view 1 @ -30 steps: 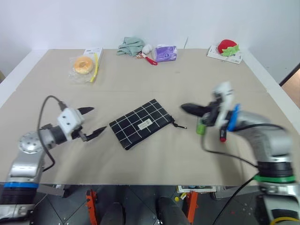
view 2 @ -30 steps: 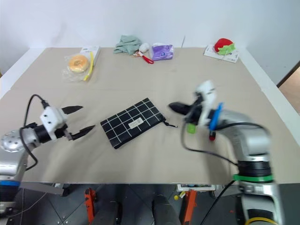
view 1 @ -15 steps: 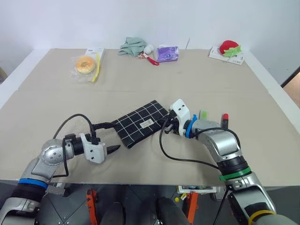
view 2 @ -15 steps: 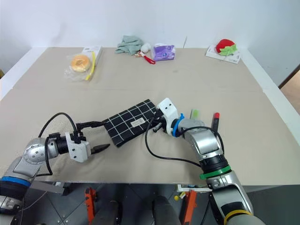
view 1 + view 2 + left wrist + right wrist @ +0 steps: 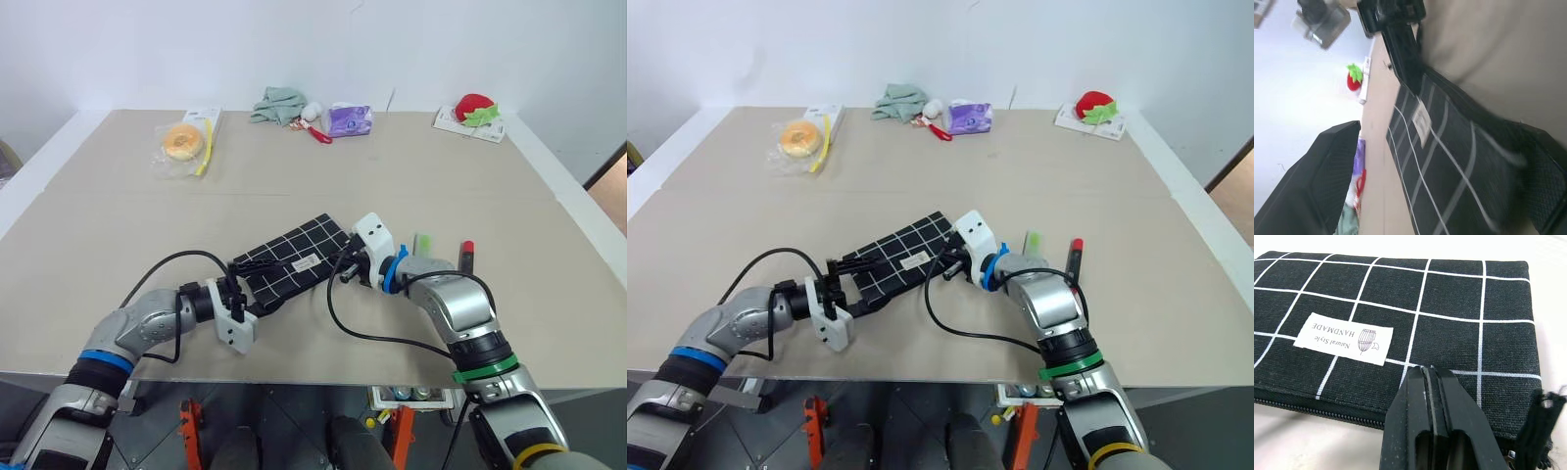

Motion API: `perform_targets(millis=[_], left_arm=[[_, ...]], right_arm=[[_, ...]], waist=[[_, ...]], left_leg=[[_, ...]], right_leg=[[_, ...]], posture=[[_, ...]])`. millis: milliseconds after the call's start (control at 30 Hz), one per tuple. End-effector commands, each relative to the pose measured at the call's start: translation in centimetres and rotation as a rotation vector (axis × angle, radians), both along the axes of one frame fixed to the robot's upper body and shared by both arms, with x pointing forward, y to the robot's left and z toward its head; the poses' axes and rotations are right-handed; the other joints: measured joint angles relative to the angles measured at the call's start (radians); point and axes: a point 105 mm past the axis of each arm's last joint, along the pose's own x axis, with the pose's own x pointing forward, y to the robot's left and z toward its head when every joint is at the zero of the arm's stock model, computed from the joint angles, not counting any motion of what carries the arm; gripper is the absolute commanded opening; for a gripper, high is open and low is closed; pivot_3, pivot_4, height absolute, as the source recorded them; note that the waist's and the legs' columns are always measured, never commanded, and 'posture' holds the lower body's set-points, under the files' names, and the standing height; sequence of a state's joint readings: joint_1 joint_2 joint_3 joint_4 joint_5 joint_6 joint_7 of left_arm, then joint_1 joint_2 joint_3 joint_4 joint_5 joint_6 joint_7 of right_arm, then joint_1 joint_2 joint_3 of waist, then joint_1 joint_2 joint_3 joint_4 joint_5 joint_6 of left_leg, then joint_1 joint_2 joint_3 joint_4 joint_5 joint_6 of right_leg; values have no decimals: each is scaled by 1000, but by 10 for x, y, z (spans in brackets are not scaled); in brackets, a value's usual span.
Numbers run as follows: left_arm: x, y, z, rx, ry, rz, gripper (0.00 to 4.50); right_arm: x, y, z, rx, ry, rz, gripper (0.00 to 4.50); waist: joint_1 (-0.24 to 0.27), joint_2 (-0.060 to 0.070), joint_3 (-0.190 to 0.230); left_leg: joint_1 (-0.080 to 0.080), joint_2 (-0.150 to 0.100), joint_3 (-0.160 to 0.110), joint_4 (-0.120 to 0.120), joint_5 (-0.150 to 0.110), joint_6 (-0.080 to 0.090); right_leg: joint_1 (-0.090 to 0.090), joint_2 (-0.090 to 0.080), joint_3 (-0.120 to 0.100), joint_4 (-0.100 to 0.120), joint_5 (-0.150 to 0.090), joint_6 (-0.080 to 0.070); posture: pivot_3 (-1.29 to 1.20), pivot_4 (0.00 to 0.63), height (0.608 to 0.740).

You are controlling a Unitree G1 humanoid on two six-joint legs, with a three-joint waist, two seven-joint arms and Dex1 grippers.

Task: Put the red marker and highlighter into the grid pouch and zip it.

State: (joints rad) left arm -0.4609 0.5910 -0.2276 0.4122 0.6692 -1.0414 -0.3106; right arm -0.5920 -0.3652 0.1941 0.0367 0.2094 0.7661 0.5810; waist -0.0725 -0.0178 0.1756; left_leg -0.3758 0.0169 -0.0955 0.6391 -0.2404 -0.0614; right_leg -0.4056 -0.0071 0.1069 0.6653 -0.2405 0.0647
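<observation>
The flat black fabric grid pouch (image 5: 292,262) with white lines and a small white label lies slanted on the table, near the front edge. Its zipper (image 5: 1312,406) looks closed all along the part that can be seen. The black pull cord (image 5: 1540,421) sits at the pouch's right end.

The right gripper (image 5: 345,272) has its two black fingers pressed tight together, with nothing seen between them. Its tip is right by the pouch's right end, just beside the cord. If it touches the cord cannot be told.

The left gripper (image 5: 238,285) has its fingers spread wide, one on each side of the pouch's left corner. It is not squeezing the pouch yet.

Just past the right arm, to the right of the pouch, lie the short light-green highlighter (image 5: 422,243) and the dark marker with the red cap (image 5: 466,252). Both are out on the table, so nothing is packed yet. I think the step now is opening the zipper. After that, both pens must go in and the zipper must be closed.

The table (image 5: 118,225) is wide and beige. Far behind the pouch, along the back edge, are a bagged orange ring (image 5: 181,139), a green cloth (image 5: 277,102), a purple packet (image 5: 348,118) and a red strawberry toy (image 5: 474,107). A white wall (image 5: 313,39) stands behind.
</observation>
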Motion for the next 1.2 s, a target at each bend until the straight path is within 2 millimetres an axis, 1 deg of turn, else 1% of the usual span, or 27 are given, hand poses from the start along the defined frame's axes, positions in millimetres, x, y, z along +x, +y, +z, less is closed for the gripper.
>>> perform_targets(millis=[33,67,133,233,267,400,433,467,633,800,933,1200], left_arm=[[-1,-8,-18,49,41,-15,4500],[0,-8,-18,49,43,-14,4500],[1,-8,-18,52,47,-14,3976],[3,-5,-17,56,47,-9,2743],[4,-3,-15,57,42,-5,2215],[8,4,-10,72,31,12,463],[9,5,-10,74,31,15,106],[9,5,-9,73,32,16,33],[10,6,-7,68,49,22,33],[12,13,-6,91,55,45,33],[16,17,1,89,45,61,33],[13,15,3,58,69,61,33]], right_arm=[[-5,5,-4,4,17,10,108],[-6,5,-4,4,18,10,108],[-6,5,-4,5,18,9,0],[-7,4,-4,3,17,5,0],[-6,3,-4,3,16,3,0],[-5,2,-4,4,13,-1,0],[-5,2,-4,5,12,0,0],[-5,2,-3,6,12,0,0],[-4,4,-3,12,7,-1,0],[-4,4,-3,14,5,-1,0],[-3,4,-3,14,6,-2,0],[-5,5,-7,11,20,-5,0]], waist=[[0,0,-1],[0,0,-1],[0,0,-2],[-1,0,-2],[-1,0,-2],[-1,1,-2],[-1,1,-2],[-1,1,-2],[-2,2,-2],[-3,1,-2],[-5,2,-2],[-6,2,-2]], left_leg=[[0,0,0,0,0,0],[0,0,0,0,0,0],[0,0,0,0,0,0],[0,0,0,0,0,1],[0,0,0,0,0,1],[1,0,0,-1,1,1],[1,0,0,-1,1,2],[1,0,0,-1,2,3],[1,0,0,-2,3,5],[1,0,0,-3,3,5],[2,1,0,-3,3,5],[1,2,0,-4,3,5]], right_leg=[[0,0,0,0,0,0],[0,0,0,0,0,0],[0,0,0,0,0,0],[0,0,0,0,0,0],[0,0,0,0,0,0],[0,0,0,0,0,0],[0,0,0,0,0,0],[0,0,0,0,1,0],[0,1,0,0,2,0],[-1,1,0,0,2,0],[-1,2,0,0,2,0],[-2,3,1,0,2,0]], posture=[[0,150,740],[0,150,740],[0,150,740],[0,150,740],[0,150,740],[0,150,740],[0,150,740],[0,150,740],[0,150,740],[0,150,740],[0,150,740],[0,150,740]])
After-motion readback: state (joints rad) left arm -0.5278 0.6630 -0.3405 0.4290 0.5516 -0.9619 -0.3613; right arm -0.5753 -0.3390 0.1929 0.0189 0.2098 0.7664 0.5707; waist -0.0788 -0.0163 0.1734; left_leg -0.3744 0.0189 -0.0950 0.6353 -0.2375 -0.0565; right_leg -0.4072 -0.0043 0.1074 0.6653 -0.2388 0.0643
